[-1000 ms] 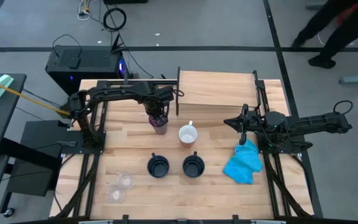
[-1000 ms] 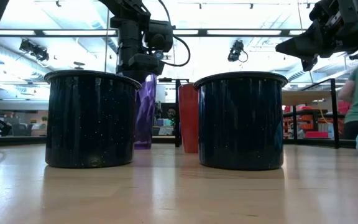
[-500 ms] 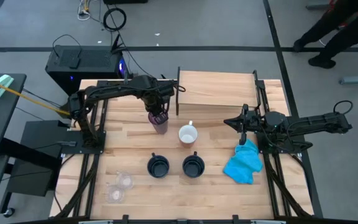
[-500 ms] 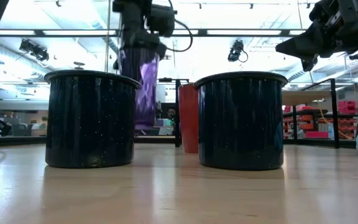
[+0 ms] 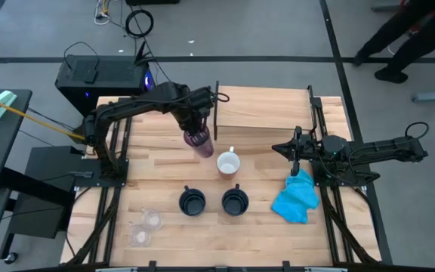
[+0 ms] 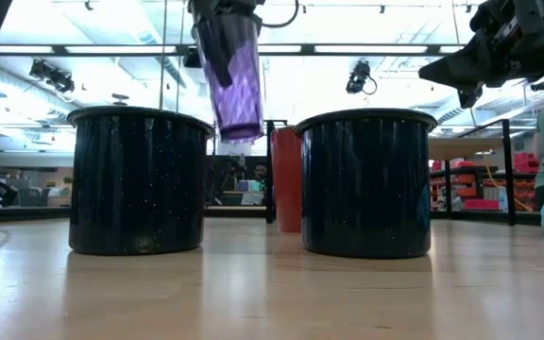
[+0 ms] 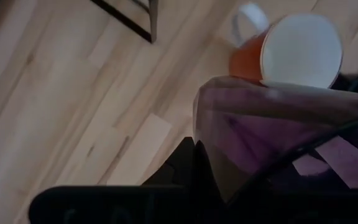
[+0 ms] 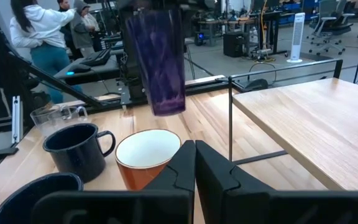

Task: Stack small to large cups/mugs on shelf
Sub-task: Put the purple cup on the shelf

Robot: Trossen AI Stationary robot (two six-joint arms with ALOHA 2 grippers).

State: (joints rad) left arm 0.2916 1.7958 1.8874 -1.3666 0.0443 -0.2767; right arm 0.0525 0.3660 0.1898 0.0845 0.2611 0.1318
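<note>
My left gripper [image 5: 196,125] is shut on the tall translucent purple tumbler [image 5: 201,142], which hangs in the air [image 6: 232,80] in front of the light wooden shelf [image 5: 266,109]. The orange mug [image 5: 227,163] stands on its base just below and to the right of the tumbler. Two dark navy mugs [image 5: 192,202] [image 5: 234,202] stand nearer. Two clear cups [image 5: 146,227] stand near the front left. My right gripper [image 5: 278,148] is shut and empty, right of the orange mug. My left gripper holds the tumbler by its upper end [image 6: 217,28], coming from above with the fingers pointing down. One finger [image 7: 188,162] lies against the tumbler's wall [image 7: 219,112]; the other is inside the tumbler. The tumbler hangs below the fingers, lifted clear and slightly tilted.
A bright blue cloth [image 5: 297,198] lies under my right arm at the table's right. The shelf's thin black uprights [image 5: 217,109] [image 8: 230,118] stand beside the tumbler. A person [image 8: 39,43] stands in the room beyond the table.
My left gripper has gone up and a little toward the table's right edge and the shelf. The purple tumbler has gone with it: it stood on the table and now hangs clear above the level of the navy mugs' rims, tipped slightly.
</note>
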